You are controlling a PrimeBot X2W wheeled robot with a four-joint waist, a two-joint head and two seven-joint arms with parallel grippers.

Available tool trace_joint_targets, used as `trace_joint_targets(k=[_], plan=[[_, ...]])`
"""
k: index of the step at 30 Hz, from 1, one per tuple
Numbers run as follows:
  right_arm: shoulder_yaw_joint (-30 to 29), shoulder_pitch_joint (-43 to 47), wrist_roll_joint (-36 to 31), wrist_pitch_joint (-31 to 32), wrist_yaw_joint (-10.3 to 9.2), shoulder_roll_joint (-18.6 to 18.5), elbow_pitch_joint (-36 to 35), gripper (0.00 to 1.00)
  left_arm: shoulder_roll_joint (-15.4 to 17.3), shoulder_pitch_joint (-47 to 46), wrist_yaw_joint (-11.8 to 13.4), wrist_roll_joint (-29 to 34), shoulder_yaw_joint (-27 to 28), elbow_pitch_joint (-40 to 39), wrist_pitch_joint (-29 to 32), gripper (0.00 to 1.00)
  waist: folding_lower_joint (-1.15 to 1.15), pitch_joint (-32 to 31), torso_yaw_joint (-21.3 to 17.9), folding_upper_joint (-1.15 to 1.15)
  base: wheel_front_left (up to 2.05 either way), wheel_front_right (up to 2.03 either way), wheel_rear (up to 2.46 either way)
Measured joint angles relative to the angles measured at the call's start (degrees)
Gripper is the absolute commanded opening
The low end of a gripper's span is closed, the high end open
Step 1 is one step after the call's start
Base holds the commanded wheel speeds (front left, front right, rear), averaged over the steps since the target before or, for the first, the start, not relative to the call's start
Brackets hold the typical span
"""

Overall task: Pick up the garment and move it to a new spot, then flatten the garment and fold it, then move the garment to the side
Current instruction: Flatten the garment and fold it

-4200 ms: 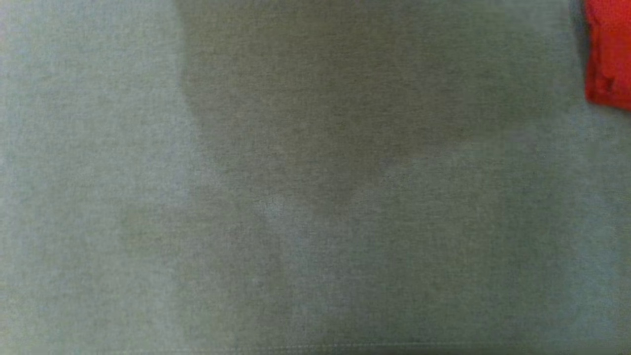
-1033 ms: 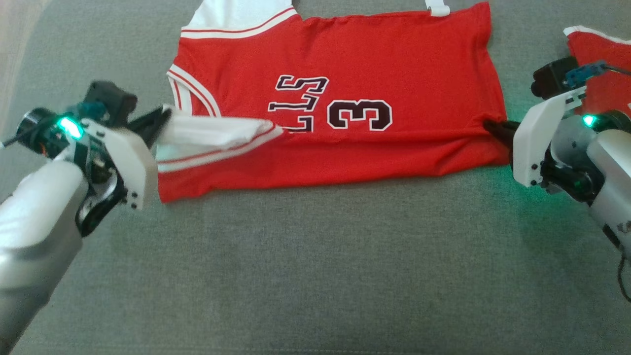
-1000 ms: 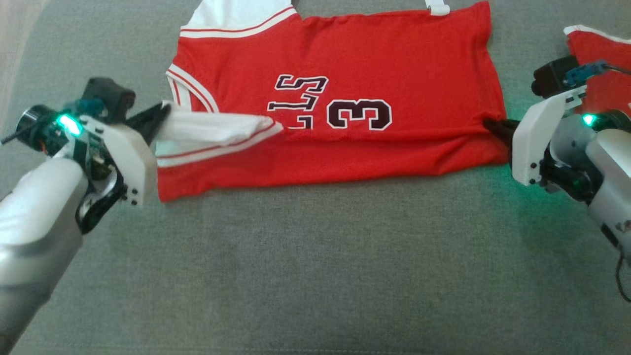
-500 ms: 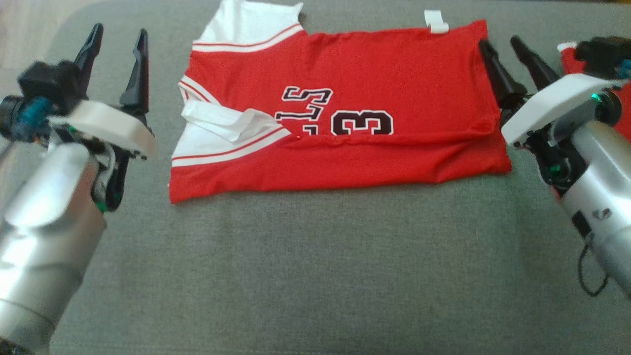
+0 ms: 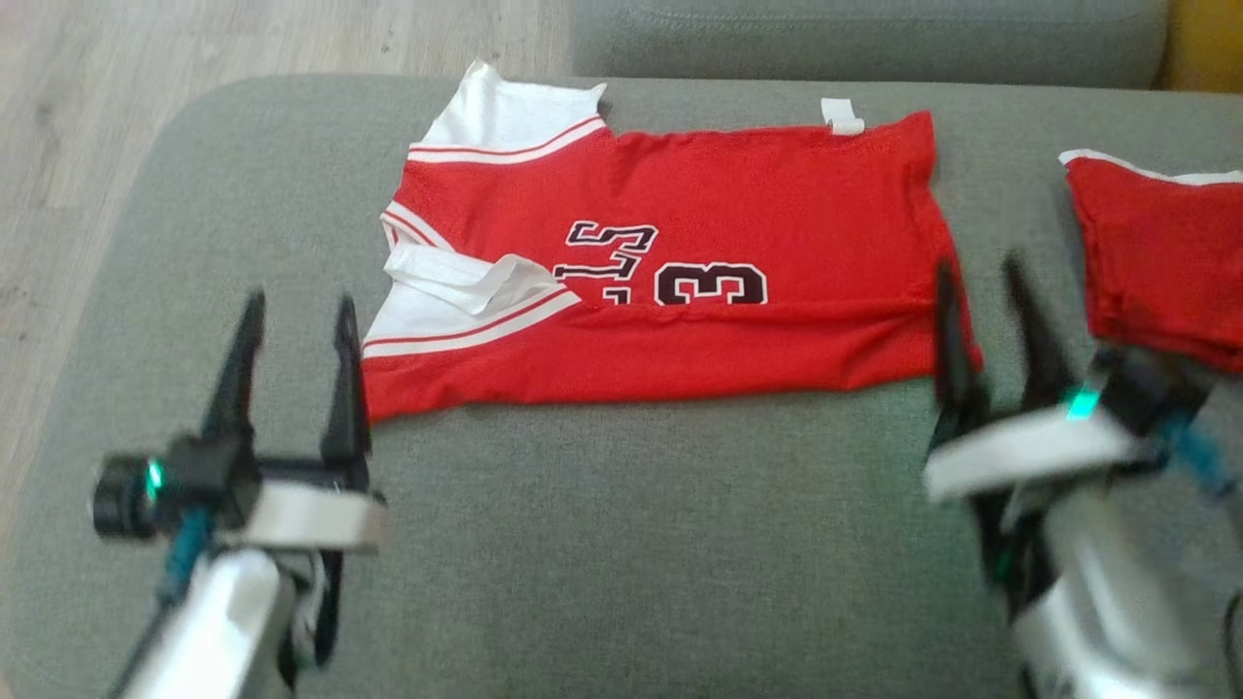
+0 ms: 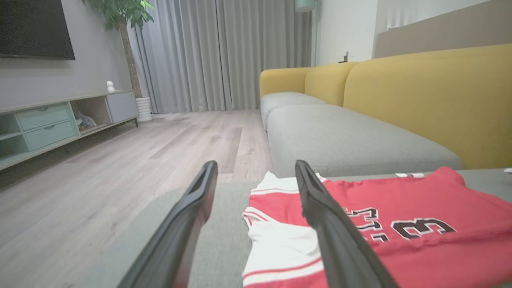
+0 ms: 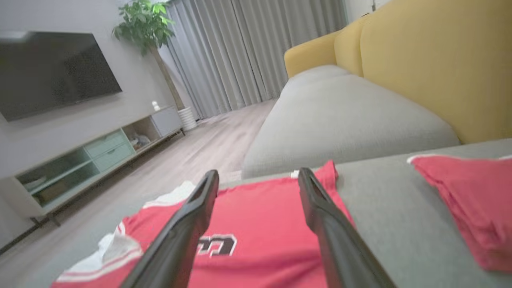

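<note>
While both jaws stand spread and empty, the garment (image 5: 728, 214) shows one fold; next, grip its ends.

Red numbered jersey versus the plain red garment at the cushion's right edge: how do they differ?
The red numbered jersey is spread wide, its near edge folded over; the plain red garment is a compact bundle, cut off by the head view's edge. The jersey shows dark lettering, a 3 and a white striped panel; the plain garment shows only a thin white edge. Both are red and lie on the grey fabric cushion.
</note>
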Motion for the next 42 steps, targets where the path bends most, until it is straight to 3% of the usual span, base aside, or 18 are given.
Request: trace_joint_targets(k=[3, 8, 15, 21, 30, 42], plan=[[-2.40, 7.84, -5.98, 0.00, 0.00, 3.30, -2.70, 1.00, -2.08, 5.17, -0.04, 2.65, 1.55, -2.08, 0.00, 1.00, 0.00, -0.63, -0.25, 0.00, 0.00, 0.00, 0.00], [-4.26, 11.06, -9.95, 0.00, 0.00, 3.74, -7.24, 1.00, -5.72, 9.66, -0.18, 7.78, 5.77, -5.17, 0.00, 1.00, 0.01, -0.94, -0.58, 0.00, 0.00, 0.00, 0.00], [-3.43, 13.22, -9.25, 0.00, 0.00, 4.34, -9.62, 1.00, -9.07, 13.12, -4.15, 10.82, 9.47, -2.46, 0.00, 1.00, 0.01, -0.36, -1.22, 0.00, 0.00, 0.00, 0.00], [-3.32, 12.71, -9.93, 0.00, 0.00, 4.42, -10.15, 1.00, -9.69, 8.95, -8.37, 10.84, 9.76, 9.59, 0.00, 1.00, 0.02, 2.33, -2.10, 0.00, 0.00, 0.00, 0.00], [-1.96, 10.68, -10.42, 0.00, 0.00, 4.43, -10.66, 1.00, -9.58, -3.23, -9.99, 9.43, 11.40, 27.00, 1.53, 1.00, 0.03, 7.25, -3.89, 0.00, 0.00, 0.00, 0.00], [-1.90, 8.95, -10.36, 0.00, 0.00, 4.43, -10.99, 1.00, -9.32, -10.14, -12.39, 8.72, 11.21, 37.13, 1.68, 1.00, 0.02, 9.81, -5.38, 0.00, 0.00, 0.00, 0.00]])
